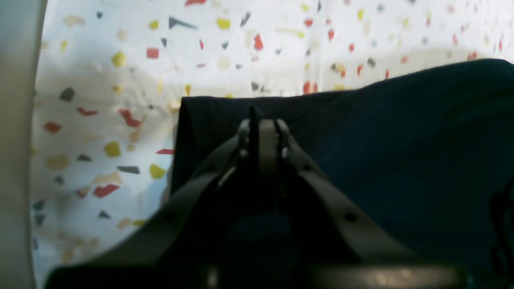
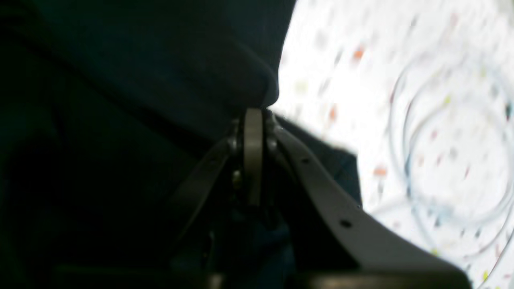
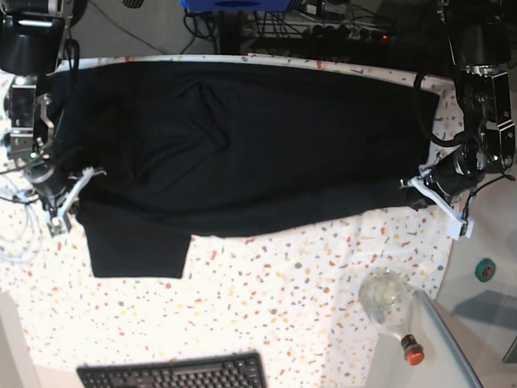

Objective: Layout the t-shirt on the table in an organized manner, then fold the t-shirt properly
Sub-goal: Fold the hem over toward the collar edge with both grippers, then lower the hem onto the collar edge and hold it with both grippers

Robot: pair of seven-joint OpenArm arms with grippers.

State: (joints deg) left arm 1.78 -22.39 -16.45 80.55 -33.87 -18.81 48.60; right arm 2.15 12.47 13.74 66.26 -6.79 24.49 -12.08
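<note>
The black t-shirt lies stretched sideways across the far half of the speckled table, with one sleeve hanging toward the near side at the left. My left gripper is at the shirt's right end. In the left wrist view it is shut on the hem of the t-shirt, close above the table. My right gripper is at the shirt's left end. The right wrist view shows it shut on a fold of the t-shirt.
A clear glass bottle with a red cap lies near the table's front right. A black keyboard sits at the front edge. White cables loop beside my right arm; a clear cable coil lies nearby. A green tape roll is off the table's right.
</note>
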